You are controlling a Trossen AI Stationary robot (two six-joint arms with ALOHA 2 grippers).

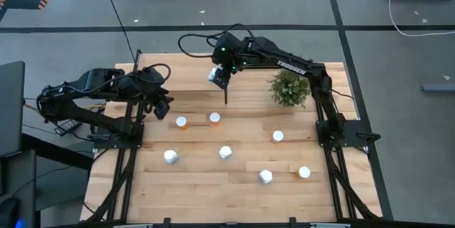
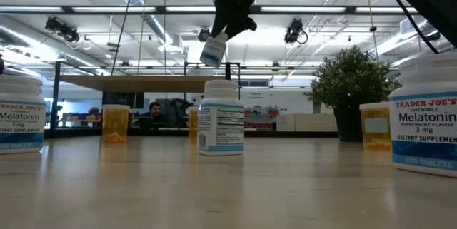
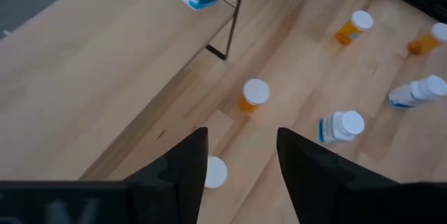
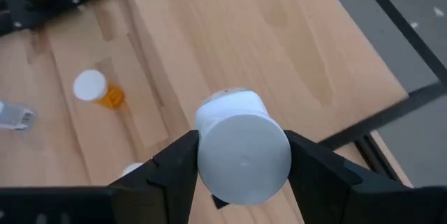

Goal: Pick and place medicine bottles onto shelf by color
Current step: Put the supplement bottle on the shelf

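Melatonin bottles [image 2: 20, 115] stand nearest on the tabletop [image 1: 213, 185]. Left gripper [image 1: 162, 107] hovers with fingers spread over an orange bottle [image 1: 181, 122]. Right gripper [image 1: 221, 72] clamps a white bottle [image 4: 241, 147] above the shelf [image 1: 192, 79], beside the plant [image 1: 290, 88].

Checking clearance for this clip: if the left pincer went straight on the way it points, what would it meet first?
Most likely the white-capped orange bottle standing on the tabletop, roughly in line beyond the open left pincer; another white cap sits partly hidden by one finger, so depth is uncertain.
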